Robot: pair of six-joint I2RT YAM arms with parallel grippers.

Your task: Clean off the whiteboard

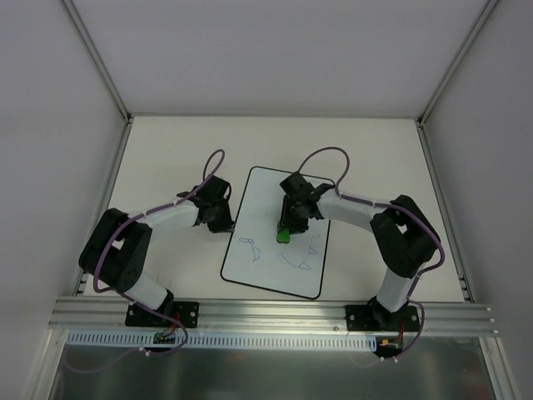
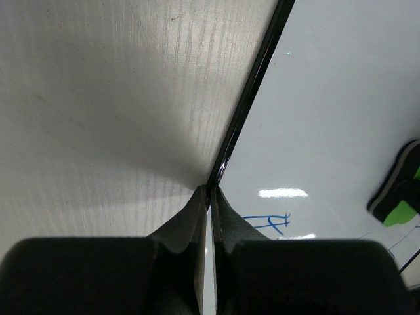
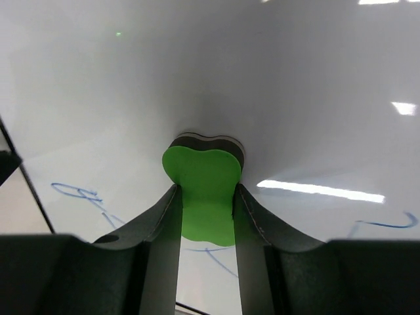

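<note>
- Green eraser (image 3: 202, 172) is clamped between the fingers of the right end effector (image 3: 205, 197), which is partly closed on its sides. The dark felt face is pressed to the whiteboard (image 1: 265, 204).
- The whiteboard lies flat, slightly askew, mid-counter (image 1: 166, 158) between the two arms.
- The left end effector (image 2: 211, 194) is fully closed with nothing in it. Its tips sit at the board's black left edge, apparently bracing it.
- Blue doodles (image 1: 250, 247) remain on the near half, left and right of the eraser, so the wiping looks unfinished.
- To do this well, keep the felt flat with even downward pressure and sweep in overlapping passes across each scribble. Keep the left brace firm so the board cannot slide, and avoid tilting the eraser onto a corner.
</note>
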